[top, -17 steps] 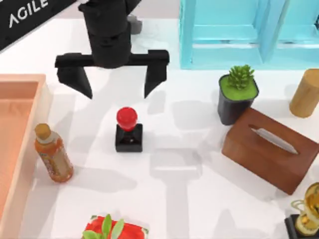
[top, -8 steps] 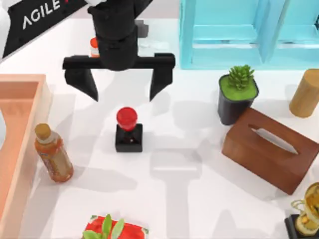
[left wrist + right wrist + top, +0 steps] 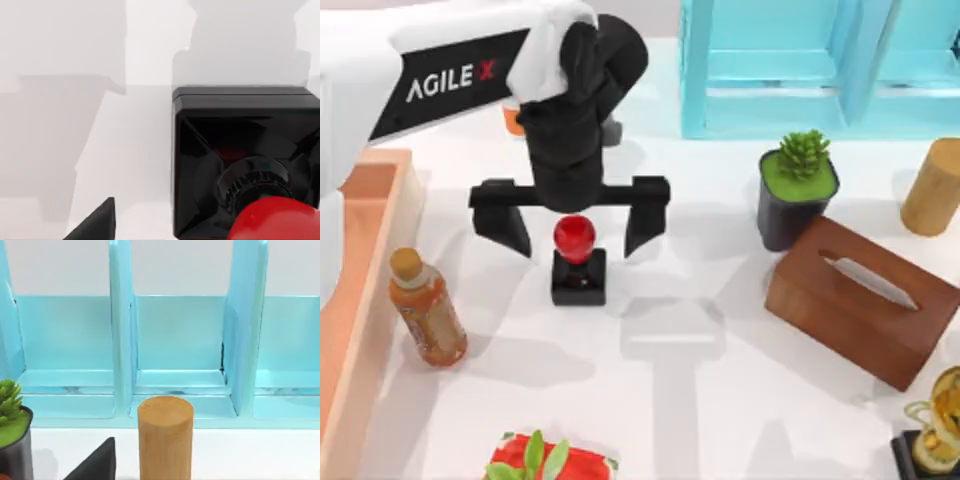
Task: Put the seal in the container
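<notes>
The seal (image 3: 578, 260), a red round knob on a black square base, stands upright on the white table left of centre. My left gripper (image 3: 575, 228) hangs over it, open, with one finger on each side of the red knob and not touching it. The left wrist view looks down on the seal's black base (image 3: 240, 130) and red knob (image 3: 275, 220) from close by, with one fingertip (image 3: 95, 227) off to the side. The container (image 3: 370, 330), a light orange-tan wooden tray, lies along the table's left edge. My right arm is parked by the shelf; one fingertip (image 3: 97, 465) shows in its wrist view.
An orange bottle (image 3: 425, 310) stands between the container and the seal. A potted plant (image 3: 797, 195), brown tissue box (image 3: 865, 300), wooden cylinder (image 3: 932, 188) and gold trophy (image 3: 940, 430) are on the right. A turquoise shelf (image 3: 820, 60) stands at the back, a red packet (image 3: 550, 462) at the front.
My left gripper has come forward and down from behind the seal until its open fingers straddle the red knob. The seal has not moved.
</notes>
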